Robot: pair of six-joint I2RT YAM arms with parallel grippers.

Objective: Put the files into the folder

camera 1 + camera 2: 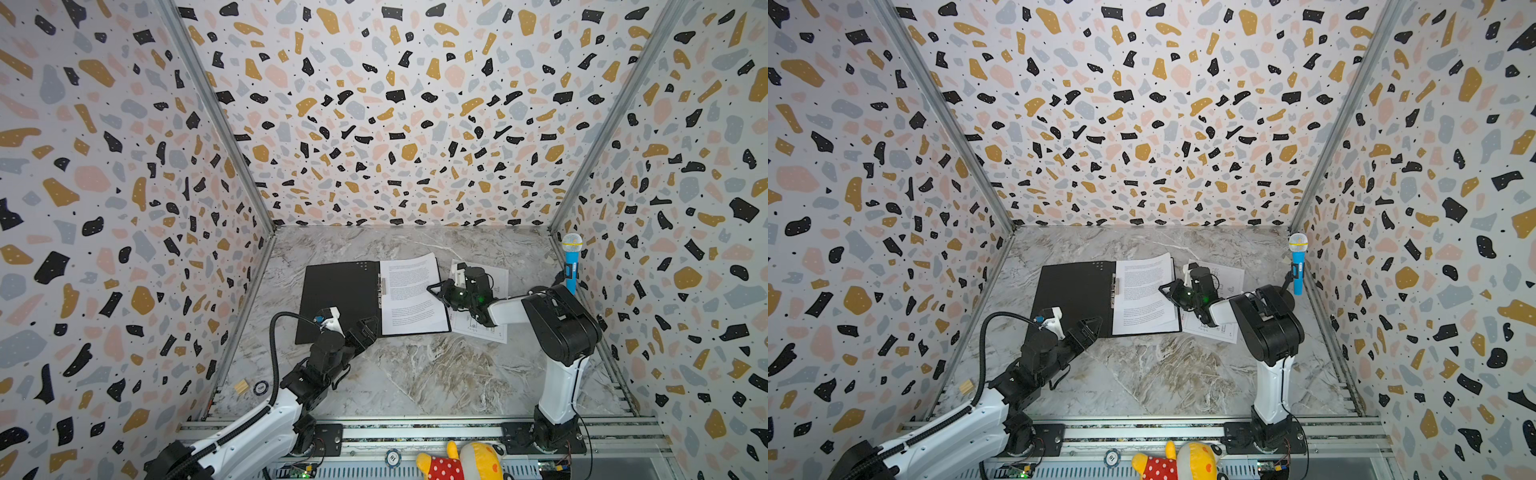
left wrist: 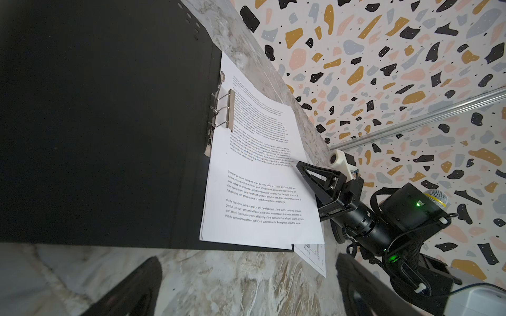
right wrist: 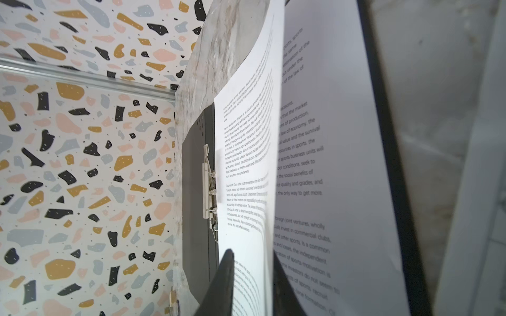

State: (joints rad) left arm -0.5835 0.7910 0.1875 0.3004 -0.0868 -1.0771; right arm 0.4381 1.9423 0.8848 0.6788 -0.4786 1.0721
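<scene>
Over a marble-patterned tabletop [image 1: 415, 374] walled by terrazzo-print panels [image 1: 374, 124], I see my right arm [image 1: 561, 320] bent high at the elbow, its forearm reaching leftward above the drawing sheet [image 1: 498, 278]. The right gripper [image 1: 434, 287] has its jaws slightly apart around the lifted outer edge of the top text sheet [image 3: 246, 164]. My left gripper [image 1: 365, 330] hovers low at the near edge of the folder [image 1: 340, 299], fingers spread wide, holding nothing. At mid-table the folder lies open flat, black inside up, its metal clip [image 1: 381, 286] and spine running near to far. Text sheets [image 1: 409, 291] lie on its right half, long sides along the spine. The drawing sheet lies on the table just beside its right edge.
</scene>
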